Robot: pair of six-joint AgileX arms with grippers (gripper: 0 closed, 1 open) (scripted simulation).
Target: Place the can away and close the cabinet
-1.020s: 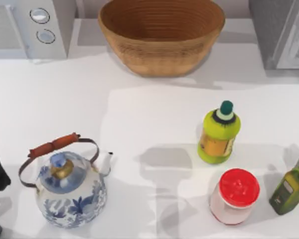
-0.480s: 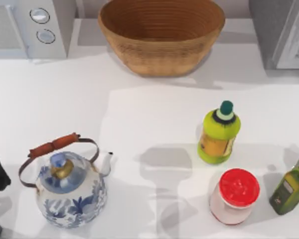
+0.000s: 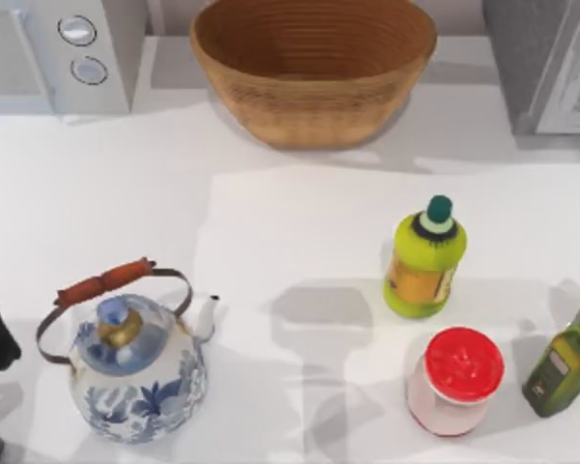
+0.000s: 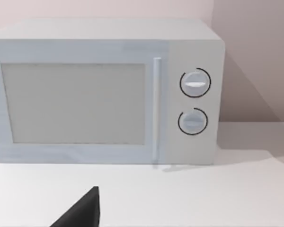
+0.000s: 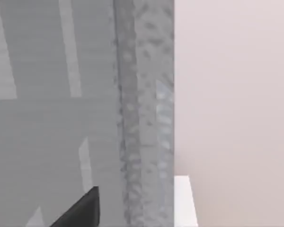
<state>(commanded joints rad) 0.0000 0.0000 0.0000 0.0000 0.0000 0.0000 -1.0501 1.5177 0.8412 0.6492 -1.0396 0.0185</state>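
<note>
tabletop (image 3: 126, 193) | red-lidded can (image 3: 454, 380) upright at right, between green bottle (image 3: 424, 257) and oil bottle (image 3: 564, 360) — cabinet (image 3: 546, 63) at far right corner | tool states — cannot tell

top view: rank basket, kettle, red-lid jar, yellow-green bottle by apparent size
1. basket, clearly largest
2. kettle
3/4. red-lid jar and yellow-green bottle look about alike, so I won't rank them.
</note>
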